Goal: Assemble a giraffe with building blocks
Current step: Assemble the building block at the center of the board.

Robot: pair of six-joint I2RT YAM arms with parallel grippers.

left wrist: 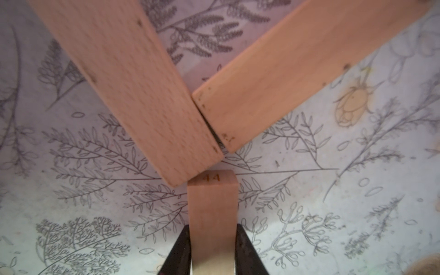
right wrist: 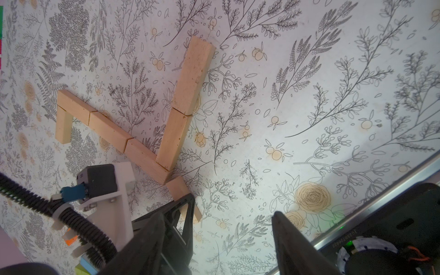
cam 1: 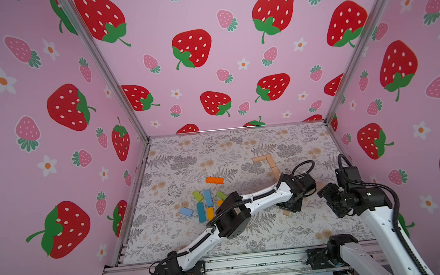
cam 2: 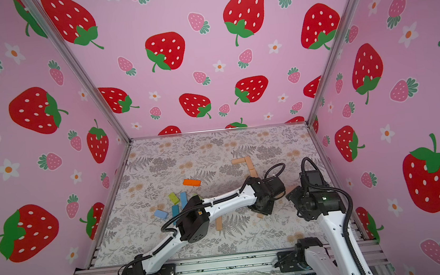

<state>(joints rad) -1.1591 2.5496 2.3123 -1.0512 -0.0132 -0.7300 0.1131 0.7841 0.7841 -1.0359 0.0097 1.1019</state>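
Observation:
Flat on the floral mat lie tan building blocks (right wrist: 109, 131) in two touching lines that meet in a V; a short head piece (right wrist: 63, 126) sits at the far end. My left gripper (left wrist: 213, 226) is shut on another tan block (left wrist: 212, 197). That block's end touches the corner of the wide block (left wrist: 133, 95) at the V's point, beside the second line's block (left wrist: 285, 78). My right gripper (right wrist: 217, 214) hovers open and empty close by, to the right (cam 1: 326, 191). Painted blocks lie to the left: an orange one (cam 1: 214, 180), a green one (cam 1: 197, 195) and a blue one (cam 1: 208, 197).
A loose tan block (cam 2: 219, 223) lies near the left arm's elbow. More painted blocks (cam 1: 201, 212) cluster under that arm. The metal frame rail (right wrist: 381, 188) and the pink walls close in on the right. Bare mat (cam 1: 187, 152) stretches toward the back.

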